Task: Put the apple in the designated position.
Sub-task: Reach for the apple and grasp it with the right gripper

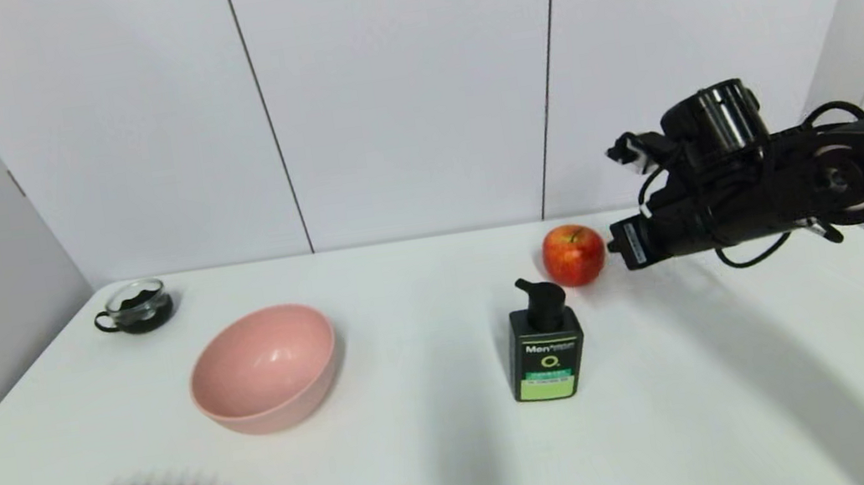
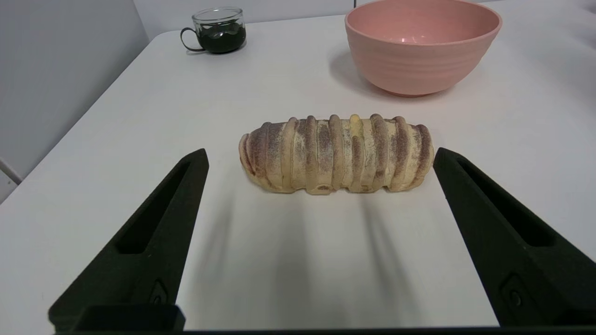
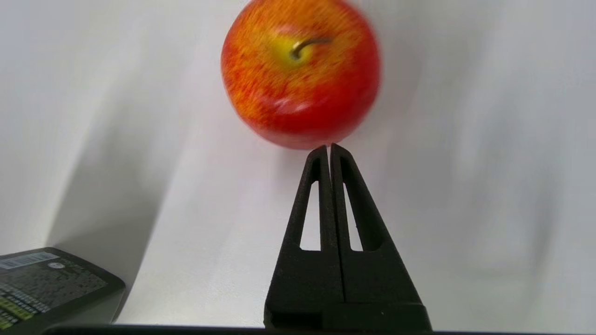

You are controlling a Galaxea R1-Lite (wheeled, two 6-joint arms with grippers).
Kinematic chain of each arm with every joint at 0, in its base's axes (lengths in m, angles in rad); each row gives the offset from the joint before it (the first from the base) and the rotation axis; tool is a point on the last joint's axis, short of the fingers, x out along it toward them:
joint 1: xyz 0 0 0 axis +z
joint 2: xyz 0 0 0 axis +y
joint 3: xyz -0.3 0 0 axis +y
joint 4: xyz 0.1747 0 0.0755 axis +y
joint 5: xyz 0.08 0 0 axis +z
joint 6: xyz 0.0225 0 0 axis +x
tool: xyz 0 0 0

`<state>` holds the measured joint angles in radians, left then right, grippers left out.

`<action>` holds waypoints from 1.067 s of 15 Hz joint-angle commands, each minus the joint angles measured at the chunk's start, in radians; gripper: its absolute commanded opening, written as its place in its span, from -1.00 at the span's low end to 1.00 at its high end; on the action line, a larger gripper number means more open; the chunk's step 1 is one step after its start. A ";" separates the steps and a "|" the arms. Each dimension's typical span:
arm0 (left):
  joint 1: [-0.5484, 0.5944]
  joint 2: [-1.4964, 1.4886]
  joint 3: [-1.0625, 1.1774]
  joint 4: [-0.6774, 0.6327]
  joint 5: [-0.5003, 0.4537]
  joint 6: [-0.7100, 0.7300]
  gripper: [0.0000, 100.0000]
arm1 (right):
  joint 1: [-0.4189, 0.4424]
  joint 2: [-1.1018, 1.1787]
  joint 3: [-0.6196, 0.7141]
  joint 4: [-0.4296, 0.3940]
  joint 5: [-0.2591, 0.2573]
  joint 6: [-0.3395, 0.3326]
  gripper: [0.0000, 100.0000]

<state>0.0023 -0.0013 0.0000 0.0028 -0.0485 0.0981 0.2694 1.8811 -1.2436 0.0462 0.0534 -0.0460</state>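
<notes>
Apple: the apple [image 1: 574, 255] sat stem-up on the white table [image 1: 446, 460] toward the far right, behind the pump bottle [image 1: 544, 345].
Right hand: the right hand [image 3: 330, 150] had its two fingers pressed together, empty, tips just at the apple's side; this looked like an approach from the right, since the bottle blocked the near side.
Left hand: the left hand [image 2: 321, 160] hung parked with fingers spread wide just short of the bread loaf [image 2: 336, 154].
Destination: no marked spot was visible on the table.
Surroundings: a pink bowl [image 1: 265, 368] and a glass cup [image 1: 137, 307] stood well apart on the left.
Obstacle: the bottle, near the apple.
</notes>
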 commanded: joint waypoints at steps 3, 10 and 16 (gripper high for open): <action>0.001 0.001 0.000 0.000 -0.001 0.000 1.00 | 0.002 -0.039 0.015 -0.028 0.003 -0.023 1.00; 0.001 0.001 0.000 0.000 -0.001 0.000 1.00 | 0.017 0.006 -0.011 -0.039 0.039 -0.022 1.00; 0.001 0.001 0.000 0.000 -0.001 0.000 1.00 | 0.017 0.090 -0.086 -0.039 0.062 -0.020 1.00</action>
<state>0.0023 -0.0013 0.0000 0.0028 -0.0485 0.0985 0.2866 1.9238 -1.3109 0.0072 0.1130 -0.0638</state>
